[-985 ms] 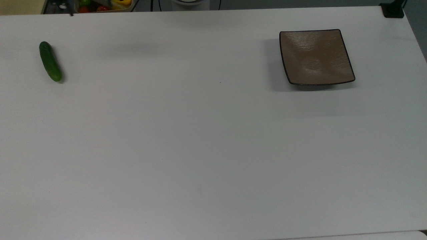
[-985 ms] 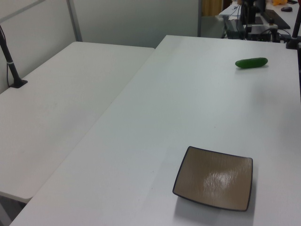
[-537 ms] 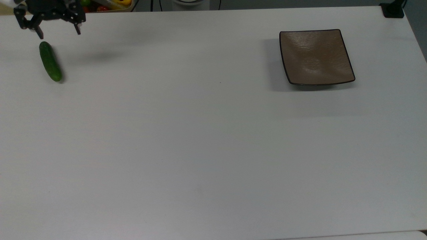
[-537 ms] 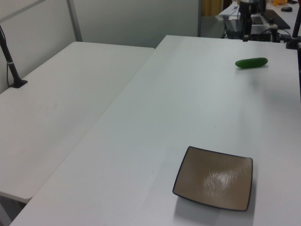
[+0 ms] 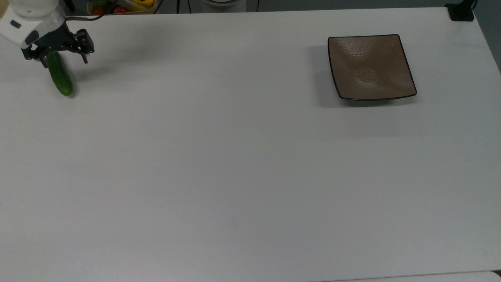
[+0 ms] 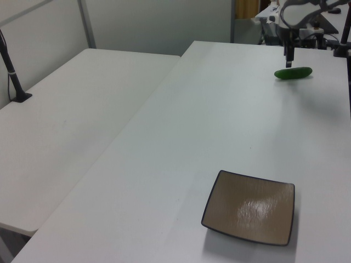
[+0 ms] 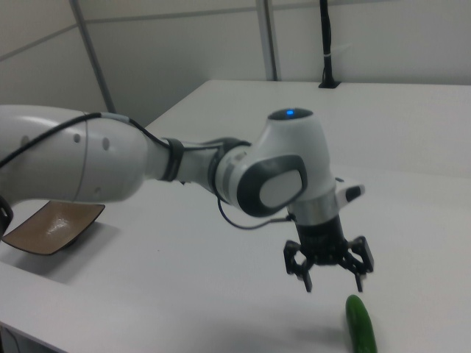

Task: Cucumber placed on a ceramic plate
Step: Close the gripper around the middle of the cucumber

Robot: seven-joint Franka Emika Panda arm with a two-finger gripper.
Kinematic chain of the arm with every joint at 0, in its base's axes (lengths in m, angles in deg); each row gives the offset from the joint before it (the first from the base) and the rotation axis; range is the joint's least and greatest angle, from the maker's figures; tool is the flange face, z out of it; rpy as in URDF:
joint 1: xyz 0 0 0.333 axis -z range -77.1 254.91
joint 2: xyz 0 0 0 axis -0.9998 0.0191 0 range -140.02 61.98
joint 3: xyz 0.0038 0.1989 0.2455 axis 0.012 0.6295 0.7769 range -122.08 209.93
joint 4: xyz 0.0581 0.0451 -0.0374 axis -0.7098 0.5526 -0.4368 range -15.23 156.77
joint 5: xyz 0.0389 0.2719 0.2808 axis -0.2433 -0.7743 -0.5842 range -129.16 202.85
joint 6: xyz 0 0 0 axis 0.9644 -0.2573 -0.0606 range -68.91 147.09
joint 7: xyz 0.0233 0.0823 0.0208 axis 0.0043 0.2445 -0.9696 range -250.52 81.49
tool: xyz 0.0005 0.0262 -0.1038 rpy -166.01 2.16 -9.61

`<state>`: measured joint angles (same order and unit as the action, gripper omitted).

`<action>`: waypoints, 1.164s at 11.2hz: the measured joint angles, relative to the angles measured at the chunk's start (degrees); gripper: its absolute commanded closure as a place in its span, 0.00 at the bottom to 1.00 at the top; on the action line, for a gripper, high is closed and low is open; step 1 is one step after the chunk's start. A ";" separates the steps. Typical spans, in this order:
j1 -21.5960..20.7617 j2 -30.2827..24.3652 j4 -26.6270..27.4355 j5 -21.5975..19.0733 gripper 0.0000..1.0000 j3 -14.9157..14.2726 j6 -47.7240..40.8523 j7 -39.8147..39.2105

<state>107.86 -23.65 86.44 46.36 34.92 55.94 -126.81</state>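
Observation:
The dark green cucumber (image 5: pixel 62 79) lies on the white table at the top view's far left, and shows too as the cucumber (image 6: pixel 293 73) and the cucumber (image 7: pixel 360 328). My gripper (image 5: pixel 62 60) hangs open just over its far end, one finger on either side, nothing held. From the side the gripper (image 7: pixel 333 282) is above the table, clear of the cucumber. It is seen also as the gripper (image 6: pixel 288 58). The square brown ceramic plate (image 5: pixel 371 66) stands bare far off at the top view's right; plate (image 6: pixel 249 207), plate (image 7: pixel 51 226).
A container of colourful vegetables (image 5: pixel 121 5) sits beyond the table's back edge near the arm. A black clamp (image 5: pixel 461 11) is fixed at the back right corner. A second white table (image 6: pixel 71 115) adjoins, with a black post (image 6: pixel 13 76).
The arm came in from the top view's upper left corner and moved down over the cucumber's far end, fingers open. Cucumber and plate have not moved.

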 measured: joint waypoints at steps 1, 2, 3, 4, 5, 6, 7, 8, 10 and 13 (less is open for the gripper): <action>0.63 0.81 0.60 0.90 0.00 -0.01 1.71 0.00; 1.34 1.62 1.04 1.22 0.00 -0.02 3.03 0.00; 2.00 2.49 1.36 1.34 0.00 -0.02 4.28 -0.03; 2.54 3.55 1.52 1.46 0.00 -0.02 5.82 -0.03; 2.87 4.55 1.54 1.56 0.00 -0.12 6.81 -0.03; 3.16 5.41 1.55 1.68 0.00 -0.28 7.38 -0.03; 3.35 6.05 1.55 2.31 0.00 -0.40 7.49 -0.03; 3.36 6.57 1.56 3.42 0.05 -0.53 7.50 -0.04; 3.37 7.34 1.59 4.65 0.31 -0.57 7.50 -0.04; 3.37 7.59 1.59 4.77 0.80 -0.58 7.50 -0.04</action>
<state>111.23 -16.06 88.03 51.12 34.34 63.44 -126.85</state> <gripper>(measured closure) 0.273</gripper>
